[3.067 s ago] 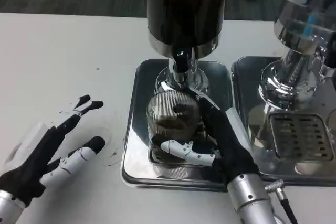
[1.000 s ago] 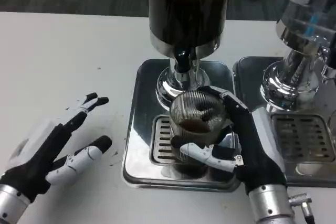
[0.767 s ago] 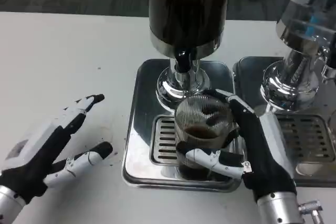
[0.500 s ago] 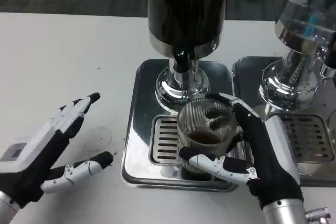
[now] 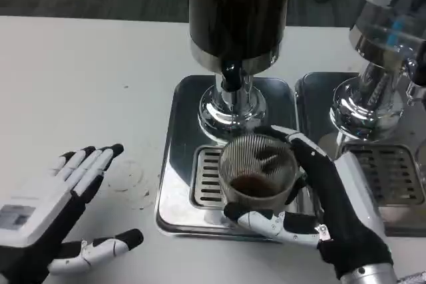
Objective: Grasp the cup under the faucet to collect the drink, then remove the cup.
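Centrally, just below the middle of the frame, the right hand wraps its black-and-white fingers around a ribbed, clear cup, thumb across the near side and fingers curled behind the far rim. The cup is a fluted cylinder standing upright, long axis vertical, mouth opening toward the camera, with dark liquid pooled at its bottom. It sits over the slotted grate of a polished metal drip tray, a shallow rectangle with rounded corners. Above it, at top centre, rises a tall dark dispenser banded in chrome, its black faucet pointing down above a mirrored round base. A second chrome dispenser with its own tray occupies the upper right. At lower left, the left hand lies flat over the matte white table, fingers spread wide, holding nothing.
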### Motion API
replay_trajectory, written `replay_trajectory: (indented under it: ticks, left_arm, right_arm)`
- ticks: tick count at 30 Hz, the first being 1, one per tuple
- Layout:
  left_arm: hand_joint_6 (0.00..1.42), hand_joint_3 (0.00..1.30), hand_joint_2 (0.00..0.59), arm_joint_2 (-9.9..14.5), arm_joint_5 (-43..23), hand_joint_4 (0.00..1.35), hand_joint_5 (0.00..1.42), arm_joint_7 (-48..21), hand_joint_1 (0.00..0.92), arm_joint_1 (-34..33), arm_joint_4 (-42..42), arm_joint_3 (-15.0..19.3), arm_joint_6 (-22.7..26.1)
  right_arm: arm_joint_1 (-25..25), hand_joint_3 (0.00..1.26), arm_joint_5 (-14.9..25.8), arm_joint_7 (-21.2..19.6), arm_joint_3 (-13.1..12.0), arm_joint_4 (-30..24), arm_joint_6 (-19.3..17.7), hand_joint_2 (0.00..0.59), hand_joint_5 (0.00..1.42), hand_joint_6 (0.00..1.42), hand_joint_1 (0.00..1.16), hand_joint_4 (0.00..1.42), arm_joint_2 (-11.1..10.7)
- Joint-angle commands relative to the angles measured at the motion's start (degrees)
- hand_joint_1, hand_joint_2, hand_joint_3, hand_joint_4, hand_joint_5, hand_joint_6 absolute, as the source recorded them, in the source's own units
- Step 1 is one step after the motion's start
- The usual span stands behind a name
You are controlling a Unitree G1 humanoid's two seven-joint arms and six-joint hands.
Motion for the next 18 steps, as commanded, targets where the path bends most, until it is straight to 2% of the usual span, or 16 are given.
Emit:
replay_trajectory:
  ticks: [1, 6, 11, 18]
  left_arm:
    - [0.00, 0.00, 0.124, 0.6, 1.7, 0.00, 0.00, 2.0, 0.000, 3.4, -3.8, 0.3, 0.9]
    - [0.00, 0.00, 0.117, 1.2, 2.4, 0.00, 0.00, 2.3, 0.000, 6.3, -6.7, 0.6, 0.9]
    - [0.00, 0.00, 0.114, 0.8, 2.9, 0.00, 0.00, 4.0, 0.000, 8.6, -7.7, 1.7, 1.2]
    - [0.00, 0.00, 0.112, 0.6, 3.3, 0.00, 0.00, 5.4, 0.000, 10.6, -8.9, 1.9, 1.6]
  right_arm:
    - [0.7, 0.33, 0.5, 0.8, 0.3, -3.4, -1.2, 0.222, 0.61, 0.88, 0.99, 0.51, -0.4]
    - [1.7, 0.33, 1.0, 1.6, 0.1, -4.6, -1.1, 0.222, 0.61, 0.88, 1.00, 0.51, -0.9]
    - [2.4, 0.33, 1.1, 2.2, 0.0, -5.6, -1.3, 0.222, 0.61, 0.88, 1.00, 0.51, -1.5]
    - [4.0, 0.33, 0.5, 2.4, 0.5, -7.1, -1.4, 0.222, 0.61, 0.88, 1.00, 0.51, -1.4]
